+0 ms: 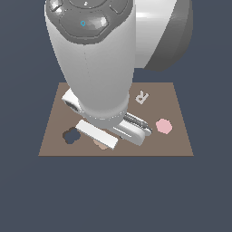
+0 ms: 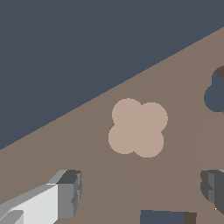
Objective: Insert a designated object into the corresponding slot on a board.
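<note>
While the arm's pale wrist and forearm fill much of the upper half of the exterior view, the brown board (image 1: 176, 136) lies flat beneath it on a dark blue-grey ground. The gripper (image 1: 105, 141) hangs low over the board's near edge, tilted, with its white body crossing the middle of the panel.

The tan four-lobed piece (image 2: 138, 127) lies flat on the board, unheld — in the wrist view it sits clear between the two fingertips (image 2: 70, 192), one pale and grey-tipped, the other only partly in frame at the opposite edge. The jaws stand spread wide, touching nothing. In the exterior view only a sliver of the piece shows, peeking out under the white finger bar near the board's near edge.

The four-lobed slot (image 1: 71, 135) is a dark navy recess just beside the piece, toward the exterior view's left; the wrist view catches only two of its lobes at the frame edge. Piece and slot are near but apart.

Also on the board: a pink hexagon (image 1: 164, 126) toward the exterior view's right, and a pale R-shaped piece (image 1: 142, 97) farther back.
</note>
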You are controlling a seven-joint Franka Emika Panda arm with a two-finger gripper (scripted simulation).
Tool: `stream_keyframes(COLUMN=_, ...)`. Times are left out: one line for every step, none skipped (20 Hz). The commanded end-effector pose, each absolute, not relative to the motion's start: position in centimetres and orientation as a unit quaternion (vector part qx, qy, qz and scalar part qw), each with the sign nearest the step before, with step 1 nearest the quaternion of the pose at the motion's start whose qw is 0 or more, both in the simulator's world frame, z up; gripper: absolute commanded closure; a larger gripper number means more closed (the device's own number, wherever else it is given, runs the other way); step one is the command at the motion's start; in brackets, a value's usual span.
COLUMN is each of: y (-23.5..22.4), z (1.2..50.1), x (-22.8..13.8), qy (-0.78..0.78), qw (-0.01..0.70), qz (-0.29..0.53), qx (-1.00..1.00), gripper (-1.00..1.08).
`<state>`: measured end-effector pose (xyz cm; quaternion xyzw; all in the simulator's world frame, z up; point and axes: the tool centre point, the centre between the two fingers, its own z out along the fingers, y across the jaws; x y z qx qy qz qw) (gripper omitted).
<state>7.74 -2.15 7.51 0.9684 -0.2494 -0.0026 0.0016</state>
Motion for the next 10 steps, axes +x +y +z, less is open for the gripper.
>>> stream_keyframes(y=-2.7, z=6.7, x=8.6, qy=-0.276, qw=0.001, qz=-0.001, qx=0.961, gripper=-0.92)
stream_keyframes(y=-2.9, z=6.4, x=8.9, qy=-0.284, qw=0.001, qz=-0.001, qx=0.959, gripper=-0.92)
stream_keyframes(y=-3.0, z=6.2, x=9.2, qy=-0.291, qw=0.001, qz=-0.001, qx=0.957, gripper=-0.92)
stream_keyframes(y=-3.2, z=5.9, x=9.4, qy=-0.298, qw=0.001, qz=-0.001, qx=0.955, gripper=-0.92)
stream_keyframes(y=-3.3, z=5.7, x=9.6, qy=-0.304, qw=0.001, qz=-0.001, qx=0.953, gripper=-0.92)
stream_keyframes(y=-3.5, z=5.6, x=9.7, qy=-0.309, qw=0.0, qz=0.0, qx=0.951, gripper=-0.92)
stream_keyframes(y=-3.6, z=5.4, x=9.9, qy=-0.314, qw=0.0, qz=0.0, qx=0.949, gripper=-0.92)
stream_keyframes(y=-3.7, z=5.3, x=10.0, qy=-0.318, qw=0.0, qz=0.0, qx=0.948, gripper=-0.92)
stream_keyframes(y=-3.8, z=5.2, x=10.1, qy=-0.321, qw=0.0, qz=0.0, qx=0.947, gripper=-0.92)
stream_keyframes(y=-3.9, z=5.1, x=10.2, qy=-0.324, qw=0.0, qz=0.0, qx=0.946, gripper=-0.92)
